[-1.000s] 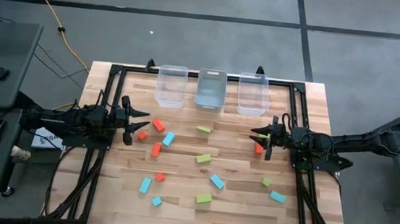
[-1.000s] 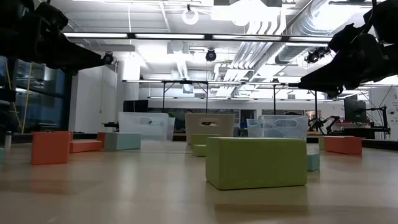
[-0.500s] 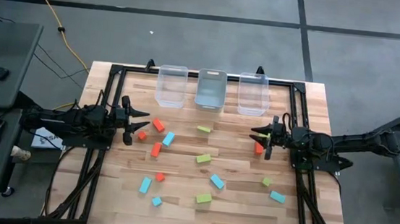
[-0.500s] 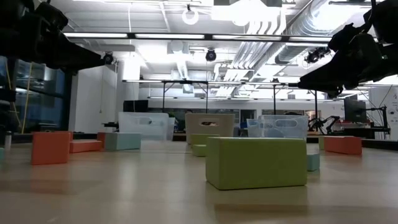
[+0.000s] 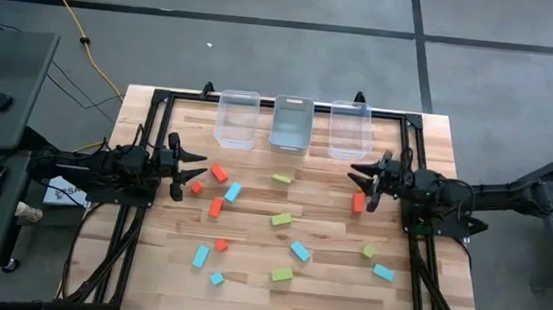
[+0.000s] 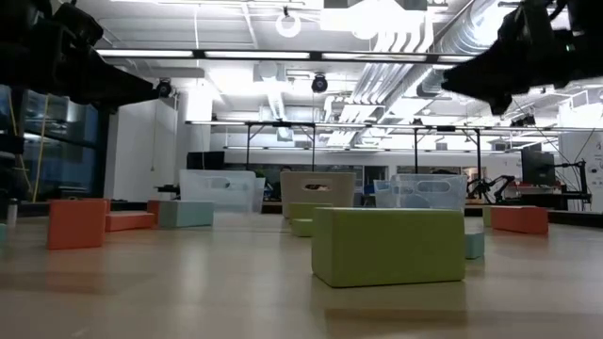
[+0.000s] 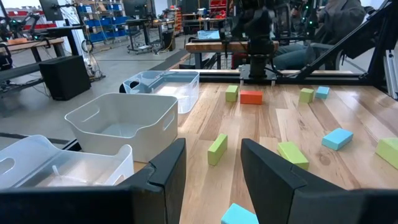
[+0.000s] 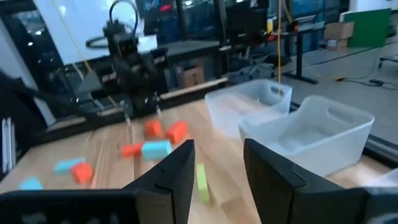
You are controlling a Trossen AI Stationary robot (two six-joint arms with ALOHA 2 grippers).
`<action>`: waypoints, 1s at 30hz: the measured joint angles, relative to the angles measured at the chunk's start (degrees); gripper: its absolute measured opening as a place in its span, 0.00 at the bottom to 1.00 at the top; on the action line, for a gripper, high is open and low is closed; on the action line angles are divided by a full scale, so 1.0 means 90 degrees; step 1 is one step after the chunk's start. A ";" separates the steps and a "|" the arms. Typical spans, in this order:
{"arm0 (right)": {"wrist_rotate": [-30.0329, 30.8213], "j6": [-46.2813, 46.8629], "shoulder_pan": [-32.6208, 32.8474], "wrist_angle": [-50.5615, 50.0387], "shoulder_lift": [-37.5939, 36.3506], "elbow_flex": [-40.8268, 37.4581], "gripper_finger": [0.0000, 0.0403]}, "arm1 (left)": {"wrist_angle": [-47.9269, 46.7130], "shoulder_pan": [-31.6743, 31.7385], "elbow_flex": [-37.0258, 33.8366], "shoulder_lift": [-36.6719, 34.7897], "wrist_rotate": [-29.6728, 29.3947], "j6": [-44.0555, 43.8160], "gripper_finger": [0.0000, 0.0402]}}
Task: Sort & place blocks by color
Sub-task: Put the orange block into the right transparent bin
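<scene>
The table (image 5: 245,283) is pale butcher-block wood in long glued strips, framed by black rails, on a grey concrete floor crossed by a yellow cable (image 5: 63,11). Behind it the room is a bright workshop with white ducts overhead.

On the left, the left gripper (image 5: 198,166) hangs above the wood with its jaws parted and nothing between them, red-orange blocks (image 5: 218,173) just beside it. The remaining blocks (image 5: 282,219), matte little cubes and bars in light blue and lime green, lie scattered over the middle. Two clear, glossy plastic bins (image 5: 291,124) and an opaque grey one between them sit in a row at the far edge. On the right, the right gripper (image 5: 360,177) hovers, fingers apart and empty, over a red-orange block (image 5: 358,203).
</scene>
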 joint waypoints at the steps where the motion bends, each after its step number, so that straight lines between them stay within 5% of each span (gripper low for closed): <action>1: 0.0047 0.0076 0.0000 -0.0147 0.0000 0.0132 0.33 | 0.0000 0.0002 0.0000 0.0000 0.0000 0.0000 0.33; 8: 0.0905 0.0720 0.0002 -0.2114 0.0002 0.1195 0.45 | 0.0063 0.0002 0.0002 0.0000 -0.0002 0.0002 0.33; 15: 0.1233 0.2647 0.0000 -0.4206 0.0084 0.2467 0.53 | 0.0058 0.0000 0.0002 0.0000 -0.0002 0.0002 0.33; 30: -0.0270 0.6787 0.0002 -0.7244 0.1748 0.4014 0.54 | 0.0067 0.0002 0.0001 0.0000 -0.0034 0.0034 0.33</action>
